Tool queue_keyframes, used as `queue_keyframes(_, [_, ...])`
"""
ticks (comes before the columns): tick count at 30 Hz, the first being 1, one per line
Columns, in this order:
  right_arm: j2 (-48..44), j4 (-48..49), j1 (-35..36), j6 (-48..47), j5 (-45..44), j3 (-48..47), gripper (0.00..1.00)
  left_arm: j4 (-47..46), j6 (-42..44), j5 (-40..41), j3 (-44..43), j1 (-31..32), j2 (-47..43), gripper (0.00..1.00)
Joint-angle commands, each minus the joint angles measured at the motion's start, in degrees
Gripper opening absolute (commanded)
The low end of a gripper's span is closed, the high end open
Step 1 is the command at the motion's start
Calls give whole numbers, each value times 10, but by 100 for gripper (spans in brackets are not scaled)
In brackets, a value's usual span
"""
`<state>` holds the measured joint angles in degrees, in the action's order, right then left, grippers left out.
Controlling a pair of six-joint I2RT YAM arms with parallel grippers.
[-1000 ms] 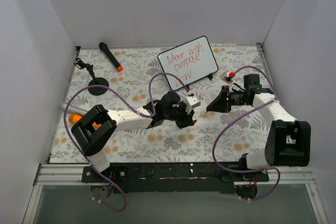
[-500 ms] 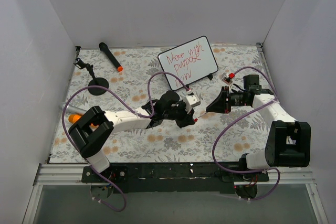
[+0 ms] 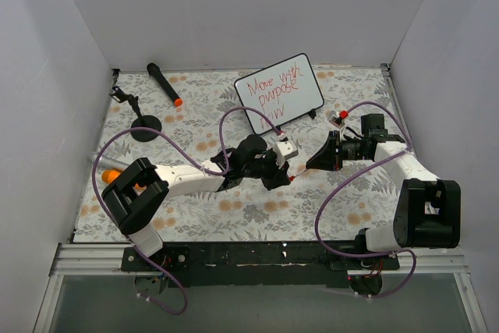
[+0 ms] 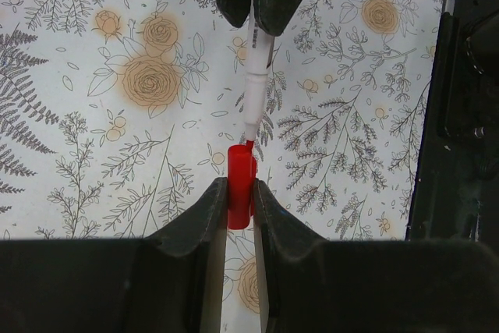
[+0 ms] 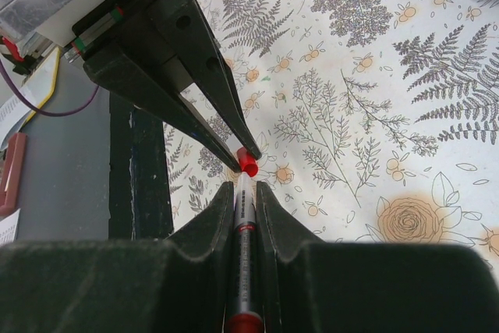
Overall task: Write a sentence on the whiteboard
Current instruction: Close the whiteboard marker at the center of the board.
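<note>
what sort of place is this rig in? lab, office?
Probably a lab tabletop robot cell, not a home or office: plain white walls on three sides, a floral cloth as work surface, and the left arm and right arm mounted on a base rail at the near edge.

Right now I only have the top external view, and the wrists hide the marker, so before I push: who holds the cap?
Observer: The left gripper pinches the red cap at its fingertips, seen from the left wrist.
Operator: And the marker?
Observer: The right gripper is shut on the marker, whose tip sits just at the cap's mouth, white neck exposed.
Operator: Lined up?
Observer: Nearly; in the left wrist view the marker leans slightly off the cap's axis.
</note>
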<state>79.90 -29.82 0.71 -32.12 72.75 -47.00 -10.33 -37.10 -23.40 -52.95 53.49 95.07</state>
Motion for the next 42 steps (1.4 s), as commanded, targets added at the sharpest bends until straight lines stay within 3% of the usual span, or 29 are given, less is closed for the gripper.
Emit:
queue_keyframes(1, [1, 15, -1, 7, 17, 2, 1, -15, 1, -9, -11, 4, -29, 0])
queue_keyframes(42, [10, 42, 38, 25, 16, 24, 1, -37, -6, 3, -66, 11, -1, 0])
